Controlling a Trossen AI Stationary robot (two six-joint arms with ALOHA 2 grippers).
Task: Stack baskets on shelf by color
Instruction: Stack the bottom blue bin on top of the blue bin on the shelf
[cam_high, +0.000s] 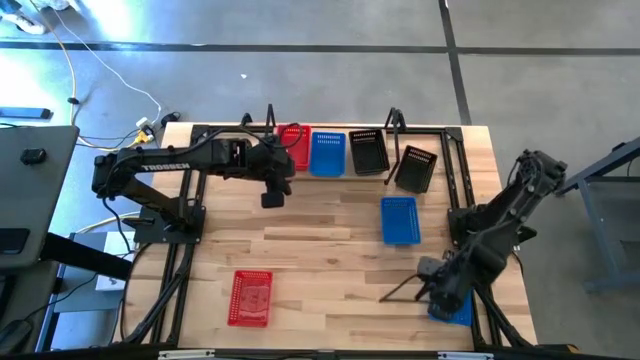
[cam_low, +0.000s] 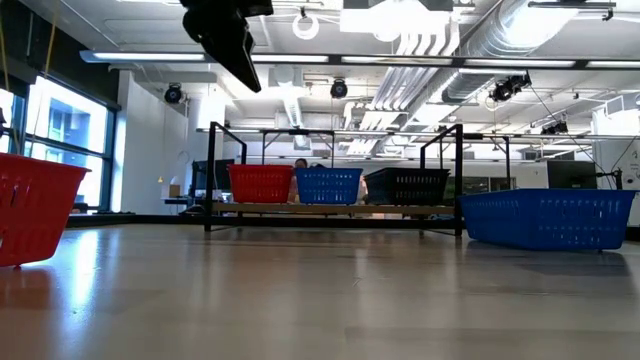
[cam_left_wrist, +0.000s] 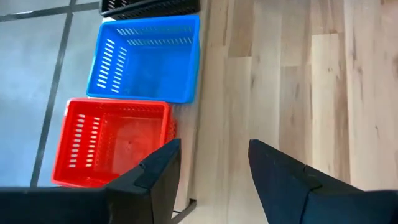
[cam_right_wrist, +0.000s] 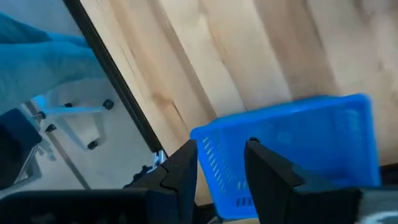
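On the shelf (cam_high: 340, 172) at the far edge stand a red basket (cam_high: 293, 148), a blue basket (cam_high: 327, 153) and a black basket (cam_high: 368, 152) side by side. Another black basket (cam_high: 415, 168) lies askew at the shelf's right end. My left gripper (cam_high: 272, 195) hangs open above the table just in front of the red basket (cam_left_wrist: 112, 140). My right gripper (cam_high: 440, 285) is open over a blue basket (cam_right_wrist: 292, 149) at the table's near right corner. Its fingers stand on either side of that basket's short end wall. My right gripper comes down from above at the blue basket's short end wall (cam_right_wrist: 208, 162), one finger outside it and one over the inside. I cannot tell whether the fingers touch the wall. The basket's far part lies on the table.
A blue basket (cam_high: 400, 220) sits on the table right of centre, and a red basket (cam_high: 250, 298) lies near the front left. Black frame bars (cam_high: 180, 250) run along both table sides. The table's middle is bare wood (cam_high: 320, 240).
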